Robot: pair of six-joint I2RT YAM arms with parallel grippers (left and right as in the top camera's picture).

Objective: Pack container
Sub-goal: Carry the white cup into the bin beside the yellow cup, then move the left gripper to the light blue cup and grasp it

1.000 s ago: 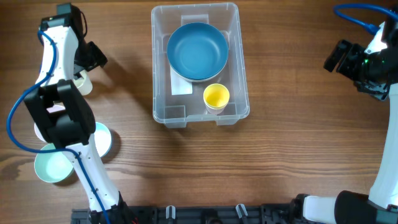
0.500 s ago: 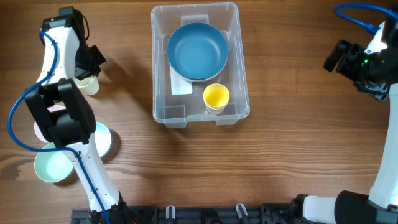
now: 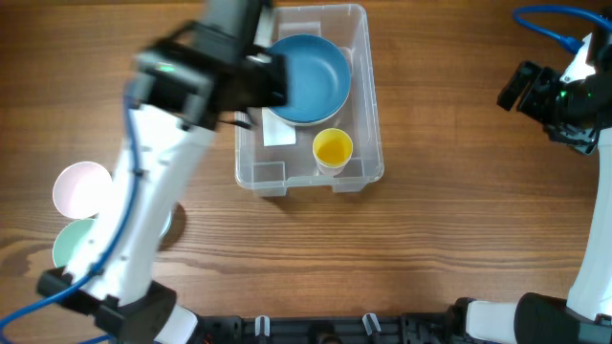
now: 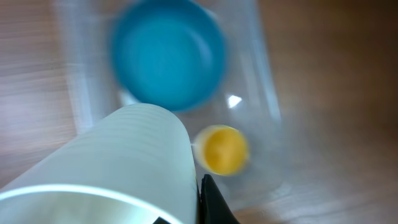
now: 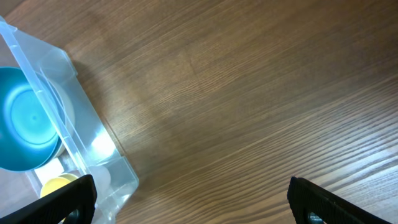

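One ribbed white cup (image 4: 124,155) hovers over the clear plastic container (image 4: 268,99).

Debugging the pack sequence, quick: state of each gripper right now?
Left gripper: closed, holding a pale cup.
Right gripper: open, nothing between its fingers.

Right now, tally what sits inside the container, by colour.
Blue bowl: 1
Yellow cup: 1
Total in the container: 2
Held pale cup: not counted.
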